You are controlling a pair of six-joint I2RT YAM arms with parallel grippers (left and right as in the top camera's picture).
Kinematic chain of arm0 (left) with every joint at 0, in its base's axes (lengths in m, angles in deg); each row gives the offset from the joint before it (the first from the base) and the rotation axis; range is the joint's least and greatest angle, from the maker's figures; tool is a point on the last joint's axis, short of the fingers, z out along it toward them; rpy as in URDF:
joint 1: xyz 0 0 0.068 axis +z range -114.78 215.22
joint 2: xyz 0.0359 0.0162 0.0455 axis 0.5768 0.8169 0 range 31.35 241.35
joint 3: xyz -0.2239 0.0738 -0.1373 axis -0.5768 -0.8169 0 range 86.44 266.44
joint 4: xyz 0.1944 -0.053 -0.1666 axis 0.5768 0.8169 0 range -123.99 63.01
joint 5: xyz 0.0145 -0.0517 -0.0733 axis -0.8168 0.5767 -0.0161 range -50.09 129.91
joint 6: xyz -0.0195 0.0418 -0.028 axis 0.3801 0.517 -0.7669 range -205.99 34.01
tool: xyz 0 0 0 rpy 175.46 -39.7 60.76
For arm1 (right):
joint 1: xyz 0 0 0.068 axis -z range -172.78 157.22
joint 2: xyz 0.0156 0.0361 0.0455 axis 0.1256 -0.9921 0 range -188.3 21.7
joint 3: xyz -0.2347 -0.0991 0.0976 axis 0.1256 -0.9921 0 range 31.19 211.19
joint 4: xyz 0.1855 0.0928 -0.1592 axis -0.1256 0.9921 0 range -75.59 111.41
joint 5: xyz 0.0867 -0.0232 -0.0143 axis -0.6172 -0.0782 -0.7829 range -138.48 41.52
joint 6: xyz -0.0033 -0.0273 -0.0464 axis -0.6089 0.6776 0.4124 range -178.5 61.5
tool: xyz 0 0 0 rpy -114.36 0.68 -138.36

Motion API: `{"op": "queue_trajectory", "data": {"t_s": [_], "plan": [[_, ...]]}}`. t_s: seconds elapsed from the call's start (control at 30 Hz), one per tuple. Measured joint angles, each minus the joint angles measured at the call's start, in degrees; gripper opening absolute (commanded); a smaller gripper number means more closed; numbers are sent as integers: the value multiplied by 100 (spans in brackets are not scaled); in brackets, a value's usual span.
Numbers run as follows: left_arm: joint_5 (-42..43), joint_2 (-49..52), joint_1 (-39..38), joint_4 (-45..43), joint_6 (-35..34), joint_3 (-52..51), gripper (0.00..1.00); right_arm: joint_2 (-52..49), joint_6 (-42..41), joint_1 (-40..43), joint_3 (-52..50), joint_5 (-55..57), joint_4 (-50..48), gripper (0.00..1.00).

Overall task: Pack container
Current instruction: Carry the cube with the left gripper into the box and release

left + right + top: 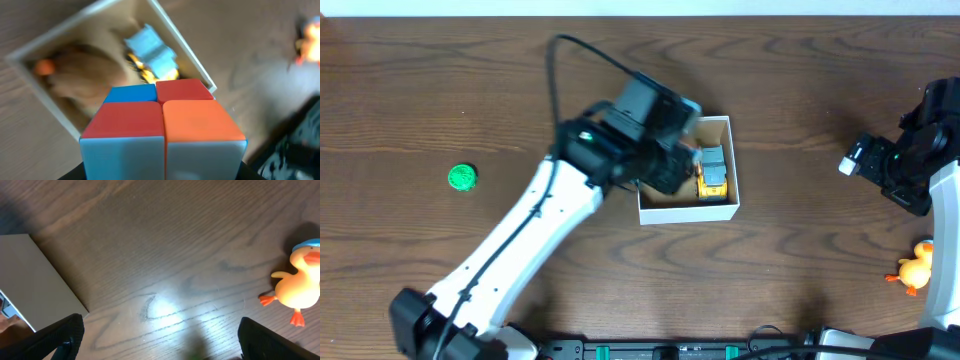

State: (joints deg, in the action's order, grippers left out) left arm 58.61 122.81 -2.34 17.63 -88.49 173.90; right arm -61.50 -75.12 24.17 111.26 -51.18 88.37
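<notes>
Grips the colour-block cube (162,125) in left gripper (660,145), hovering over 9 o'clock half of the container (685,212) at table (420,80) centre, yellow truck (712,176) filling its 3 o'clock side, shows right gripper (855,158) spread wide, empty, well apart at 3 o'clock

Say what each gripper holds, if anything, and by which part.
The left gripper holds a coloured cube over the box, by its end nearest the wrist camera; the fingers are hidden behind it. The right gripper is open and holds nothing.
</notes>
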Motion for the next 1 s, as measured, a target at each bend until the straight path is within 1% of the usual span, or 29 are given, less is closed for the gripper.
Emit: {"op": "queue_trajectory", "data": {"t_s": [0.1,0.27,0.3,0.33,0.37,0.43,0.5,0.53,0.7,1.0], "plan": [[11,310,-210,0,133,0,41,0,0,0,0,-13,17,99],[20,966,-302,0,243,0,41,0,0,0,0,-15,24,99],[20,1095,-308,2,254,0,45,0,0,0,0,-17,26,99],[20,1198,-315,2,256,0,51,0,0,0,0,-17,33,99],[22,1303,-317,2,258,-2,55,0,0,0,0,-17,35,99],[20,1449,-323,0,273,-2,58,0,2,0,0,-17,35,99],[24,1563,-328,0,299,-2,76,0,15,0,0,-17,35,99],[17,1606,-332,0,302,-2,82,0,17,0,0,-17,35,99],[24,1676,-339,-48,286,-2,85,0,20,0,0,-17,39,99],[24,1665,-332,-70,291,-2,84,0,37,0,0,-17,37,99]]}}
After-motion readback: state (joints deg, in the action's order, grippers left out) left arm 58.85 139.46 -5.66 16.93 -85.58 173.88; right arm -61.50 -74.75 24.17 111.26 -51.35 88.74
